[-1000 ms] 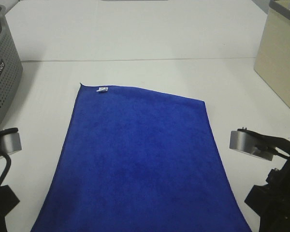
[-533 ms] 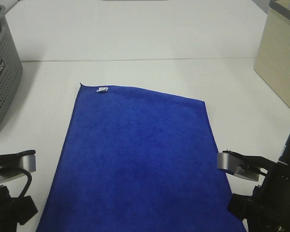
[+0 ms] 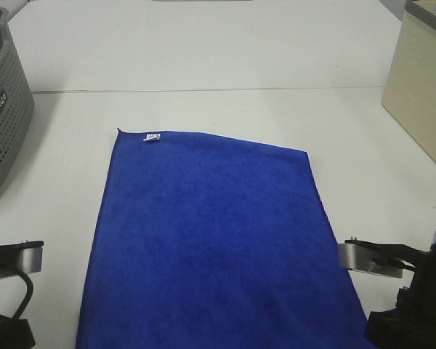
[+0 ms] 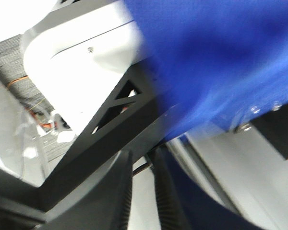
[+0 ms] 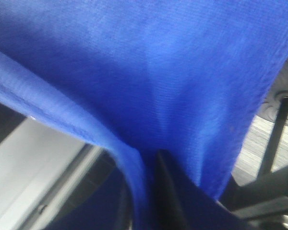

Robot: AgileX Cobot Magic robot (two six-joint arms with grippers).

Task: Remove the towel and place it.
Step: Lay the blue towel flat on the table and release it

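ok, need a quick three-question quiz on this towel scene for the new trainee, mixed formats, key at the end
1. True or false: the towel is bunched in a heap on the table.
2. In the high view, where is the towel's white tag? A) far-left corner B) far-right corner C) centre
3. What stands at the left edge of the high view, and what at the right?
Key: 1. False, it lies spread flat. 2. A. 3. A grey perforated basket on the left, a beige box on the right.

Bright even light; wrist views seemingly motion-blurred.
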